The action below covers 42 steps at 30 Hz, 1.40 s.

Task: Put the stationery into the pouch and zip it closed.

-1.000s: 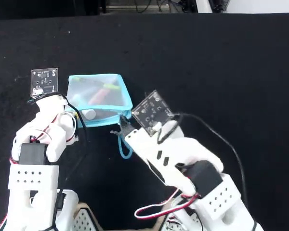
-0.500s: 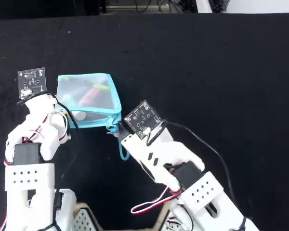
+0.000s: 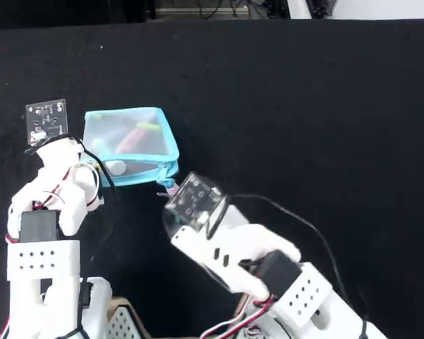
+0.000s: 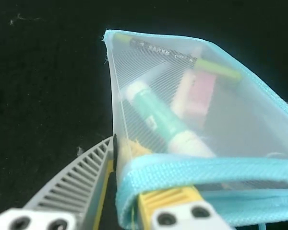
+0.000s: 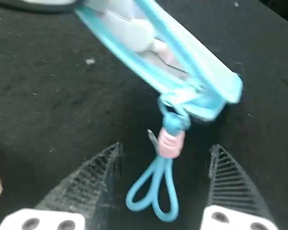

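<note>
Pouch (image 3: 131, 145) is held up in front of the left arm, stationery (image 4: 158, 115) inside. Left gripper (image 4: 125, 163) is clamped on the pouch's near hem. Right gripper (image 5: 166, 148) is spread wide, cord loop (image 5: 153, 191) hanging between the jaws, untouched. Mesh looks light and floppy, so it'll likely buckle or drag unless anchored. Cord's thin and limp. I'd pinch at the pink bead (image 5: 167, 142), the stiffer bit next to the slider.

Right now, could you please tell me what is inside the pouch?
The mesh pouch shows a green-bodied marker, a pink block and a thin green-ended pen. Its blue band hides the rest.
</note>
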### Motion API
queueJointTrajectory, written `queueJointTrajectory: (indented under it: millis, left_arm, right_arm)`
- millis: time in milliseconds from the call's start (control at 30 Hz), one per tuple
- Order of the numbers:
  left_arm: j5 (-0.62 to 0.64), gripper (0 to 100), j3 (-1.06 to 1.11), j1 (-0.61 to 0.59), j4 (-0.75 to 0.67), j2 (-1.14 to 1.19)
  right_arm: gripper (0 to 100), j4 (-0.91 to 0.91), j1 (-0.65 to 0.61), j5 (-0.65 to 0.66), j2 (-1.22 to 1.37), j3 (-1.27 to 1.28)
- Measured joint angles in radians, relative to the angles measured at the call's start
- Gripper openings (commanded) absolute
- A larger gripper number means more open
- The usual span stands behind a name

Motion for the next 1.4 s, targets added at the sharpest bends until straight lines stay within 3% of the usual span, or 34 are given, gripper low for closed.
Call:
queueJointTrajectory:
  millis: [333,433,633,1167,1400]
  left_arm:
    - [0.0,3,0.0,0.0,0.0,0.0]
    - [0.0,3,0.0,0.0,0.0,0.0]
    - [0.0,3,0.0,-0.002,0.0,0.0]
    - [-0.002,3,-0.003,-0.006,-0.006,-0.003]
    - [-0.002,3,-0.003,-0.009,-0.008,-0.003]
  right_arm:
    - [28.1,-0.445,0.038,0.0,0.0,0.25]
    - [22.7,-0.502,0.044,0.0,0.0,0.267]
    - [0.7,-0.529,0.057,0.0,0.0,0.267]
    - [1.3,-0.528,0.068,0.0,0.0,0.269]
    - [1.1,-0.437,0.068,0.0,0.0,0.218]
